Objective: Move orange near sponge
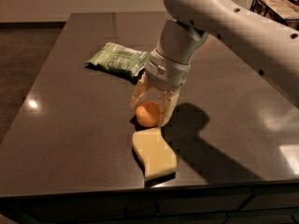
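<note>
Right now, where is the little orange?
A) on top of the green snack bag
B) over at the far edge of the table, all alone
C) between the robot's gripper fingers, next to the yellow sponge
C: the gripper is opening around the orange, close beside one end of the sponge; the green packet lies farther back.

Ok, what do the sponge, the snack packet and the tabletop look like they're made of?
The sponge looks like pale yellow foam, matte and soft-edged. The snack packet is probably thin plastic film, crinkled and slightly shiny. The tabletop is dark and polished, stone or laminate; it mirrors lights. The gripper, opening around the orange, sits just behind the sponge.
</note>
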Action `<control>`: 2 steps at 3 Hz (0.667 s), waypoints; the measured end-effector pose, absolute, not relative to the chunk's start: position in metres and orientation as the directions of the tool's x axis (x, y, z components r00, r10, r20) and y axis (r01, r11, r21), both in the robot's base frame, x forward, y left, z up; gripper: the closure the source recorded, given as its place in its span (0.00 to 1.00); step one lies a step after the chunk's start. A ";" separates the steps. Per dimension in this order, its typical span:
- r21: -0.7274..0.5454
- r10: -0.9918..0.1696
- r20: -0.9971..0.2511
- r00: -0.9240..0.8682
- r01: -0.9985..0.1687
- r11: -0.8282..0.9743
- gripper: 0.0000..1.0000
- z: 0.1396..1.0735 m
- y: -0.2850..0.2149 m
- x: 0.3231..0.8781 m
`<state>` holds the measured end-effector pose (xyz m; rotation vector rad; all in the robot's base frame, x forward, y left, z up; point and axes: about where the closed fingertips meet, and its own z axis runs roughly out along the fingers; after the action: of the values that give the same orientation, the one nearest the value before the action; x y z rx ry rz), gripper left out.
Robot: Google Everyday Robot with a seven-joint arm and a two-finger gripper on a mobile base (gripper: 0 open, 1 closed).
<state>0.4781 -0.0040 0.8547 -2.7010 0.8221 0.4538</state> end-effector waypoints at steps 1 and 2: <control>-0.162 -0.473 -0.363 0.803 -0.555 -0.816 0.61 0.851 -0.004 0.480; -0.178 -0.474 -0.358 0.804 -0.558 -0.811 0.36 0.850 0.000 0.484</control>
<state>0.4839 0.0001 0.8501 -2.7162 0.7939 0.4341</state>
